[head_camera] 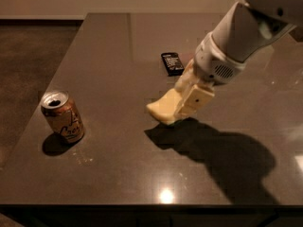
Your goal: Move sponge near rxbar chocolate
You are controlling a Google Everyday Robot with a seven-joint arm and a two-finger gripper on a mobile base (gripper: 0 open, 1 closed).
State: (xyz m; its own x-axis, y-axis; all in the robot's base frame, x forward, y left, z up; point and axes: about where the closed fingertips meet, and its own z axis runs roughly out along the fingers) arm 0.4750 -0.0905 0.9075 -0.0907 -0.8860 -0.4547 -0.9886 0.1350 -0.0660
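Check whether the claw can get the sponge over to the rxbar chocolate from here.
Probably yes: the claw, gripping the sponge, sits close to the rxbar chocolate with nothing between them; the can stands well aside.

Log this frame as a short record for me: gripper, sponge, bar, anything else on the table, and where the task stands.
gripper: over the table, right of centre, shut on the sponge
sponge: held tilted, seemingly just off the table, with its shadow cast in front of it
bar: lying flat, behind the sponge and apart from it
can: upright, top opened, front left
table: dark and glossy
task status: sponge held, not yet set down by the bar
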